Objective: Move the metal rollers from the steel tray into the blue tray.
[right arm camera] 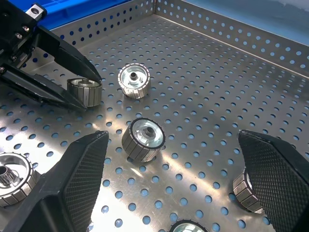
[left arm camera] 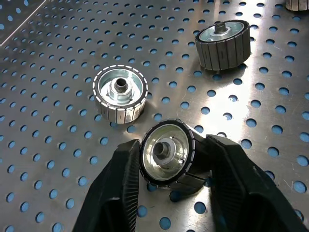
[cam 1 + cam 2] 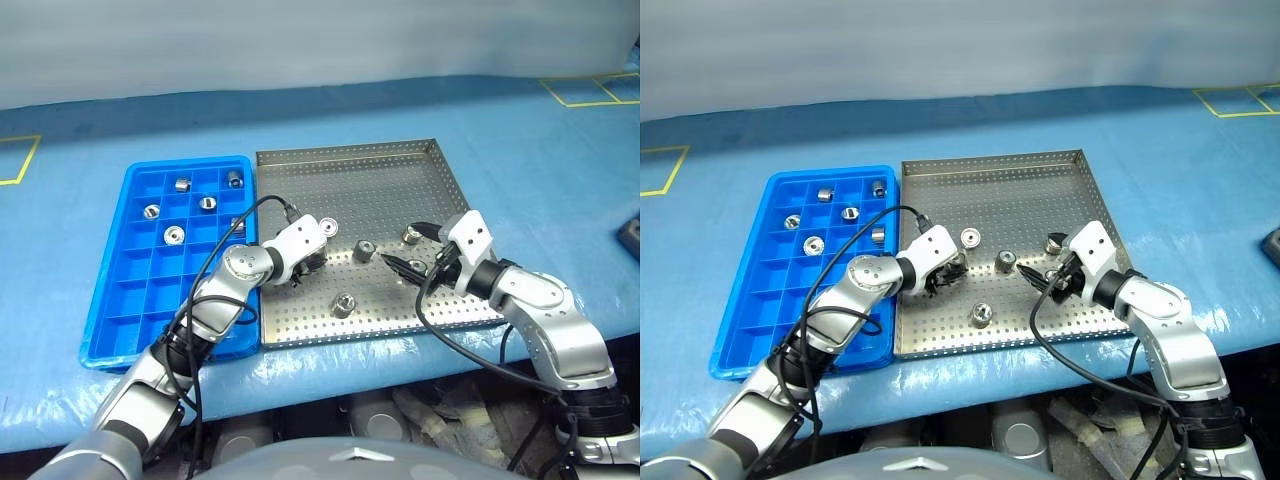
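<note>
No brand, label or writing can be read on anything here. The steel tray (image 3: 380, 170) lies on the blue-covered tabletop (image 3: 540, 150) with the blue tray (image 3: 130, 300) touching its left edge. The left hand (image 2: 169, 193) is closed on a metal roller (image 2: 166, 157) at the left side of the steel tray's perforated floor, its two black fingers (image 2: 116, 193) pressing the roller's ribbed sides. Other rollers lie just beside it: one (image 2: 119, 93) close by and another (image 2: 223, 43) a little farther. The right hand (image 1: 174, 179) hovers over the tray's right part, fingers spread wide and holding nothing, a roller (image 1: 143, 139) lying between them on the floor. Six rollers (image 3: 174, 235) sit in separate compartments of the blue tray. Yellow tape lines (image 3: 590, 95) mark the cover.
</note>
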